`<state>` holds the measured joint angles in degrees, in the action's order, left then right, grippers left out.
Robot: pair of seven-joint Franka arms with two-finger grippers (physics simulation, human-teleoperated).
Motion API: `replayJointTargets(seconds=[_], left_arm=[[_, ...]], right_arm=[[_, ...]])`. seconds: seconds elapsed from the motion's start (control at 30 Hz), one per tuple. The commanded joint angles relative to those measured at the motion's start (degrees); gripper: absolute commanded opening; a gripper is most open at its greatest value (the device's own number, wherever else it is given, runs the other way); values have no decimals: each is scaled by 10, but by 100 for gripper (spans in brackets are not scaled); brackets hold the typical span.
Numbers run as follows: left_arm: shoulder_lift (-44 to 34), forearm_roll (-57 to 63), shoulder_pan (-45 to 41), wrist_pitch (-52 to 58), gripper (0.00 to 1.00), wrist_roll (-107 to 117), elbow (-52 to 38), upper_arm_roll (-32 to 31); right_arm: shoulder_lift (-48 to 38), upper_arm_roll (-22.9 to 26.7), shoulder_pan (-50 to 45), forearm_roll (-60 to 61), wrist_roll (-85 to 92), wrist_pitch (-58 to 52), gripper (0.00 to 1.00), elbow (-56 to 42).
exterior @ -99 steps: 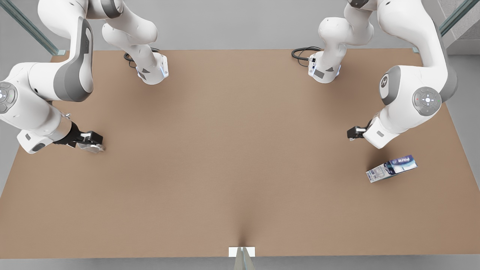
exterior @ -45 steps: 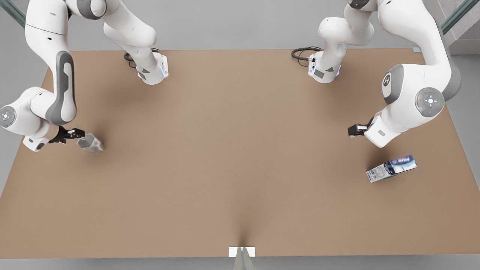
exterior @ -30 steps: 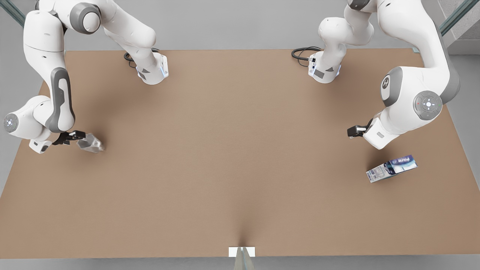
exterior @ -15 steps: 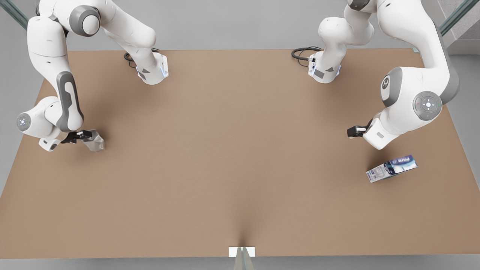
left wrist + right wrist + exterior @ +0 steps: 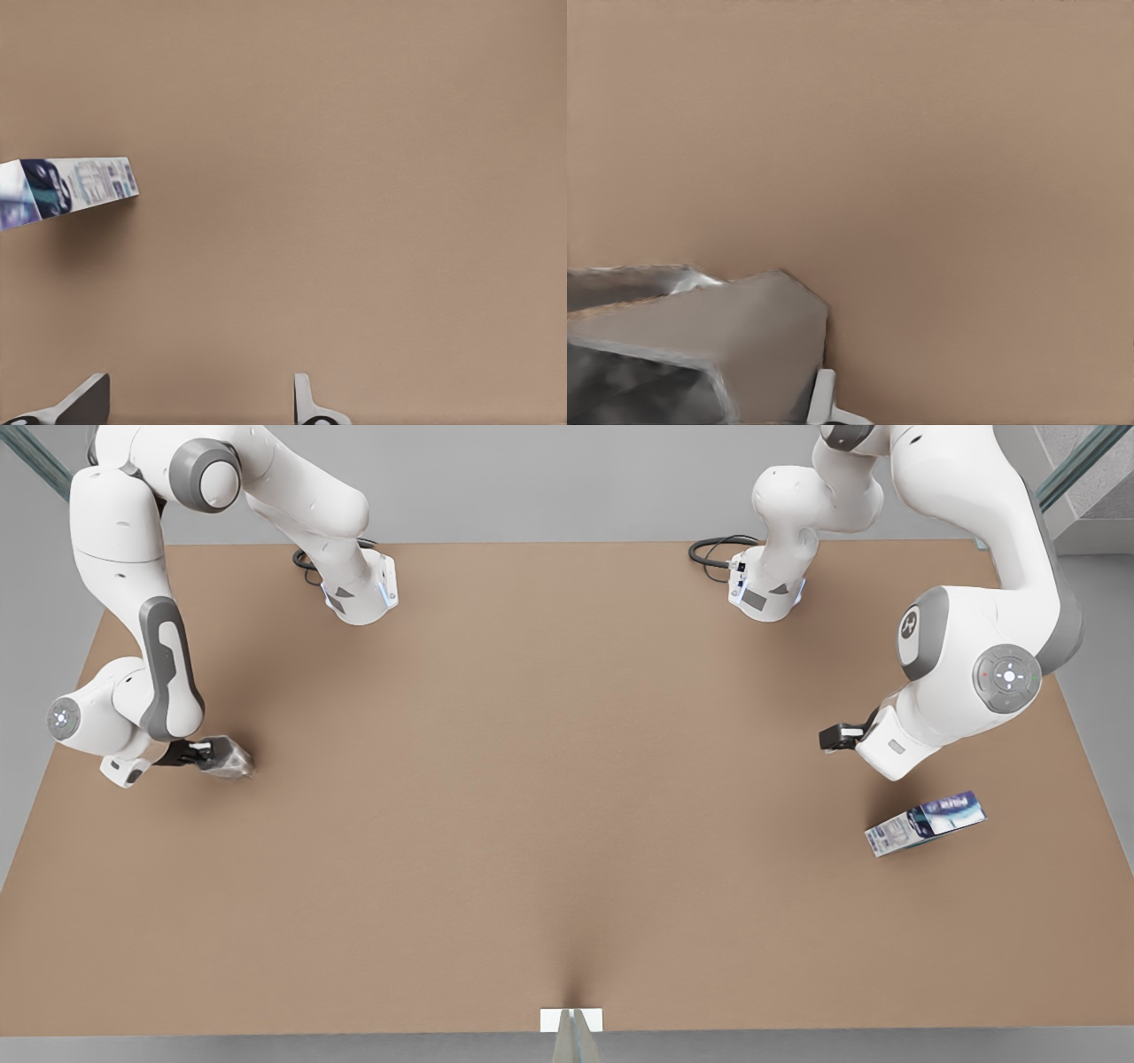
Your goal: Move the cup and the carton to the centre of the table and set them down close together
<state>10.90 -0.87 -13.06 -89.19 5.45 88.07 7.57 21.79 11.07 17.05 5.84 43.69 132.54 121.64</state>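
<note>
I have the right gripper [image 5: 213, 754] at the cup [image 5: 232, 760] near the table's [image 5: 567, 797] edge on the front view's left — one finger [image 5: 824, 400] sits against its wall, though I cannot tell if the grip is closed. My left gripper [image 5: 837, 737] waits with fingers [image 5: 84, 403] spread, near but apart from the carton [image 5: 926, 824] lying at the front view's right.

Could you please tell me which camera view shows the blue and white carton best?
The front view: the whole blue and white printed carton lies on the brown table. The left wrist view crops the carton at the frame's edge.
</note>
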Motion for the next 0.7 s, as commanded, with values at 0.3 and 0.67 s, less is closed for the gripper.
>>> replayJointTargets(seconds=[0.3, 0.67], left_arm=[[5, 1, 1, 7, 100, -2, -33, 2], [47, 0, 4, -64, 100, 362, -53, 82]], right_arm=[[-21, -40, -82, -1, -27, -33, 21, -32], [19, -91, -192, 68, -253, -34, 21, -99]])
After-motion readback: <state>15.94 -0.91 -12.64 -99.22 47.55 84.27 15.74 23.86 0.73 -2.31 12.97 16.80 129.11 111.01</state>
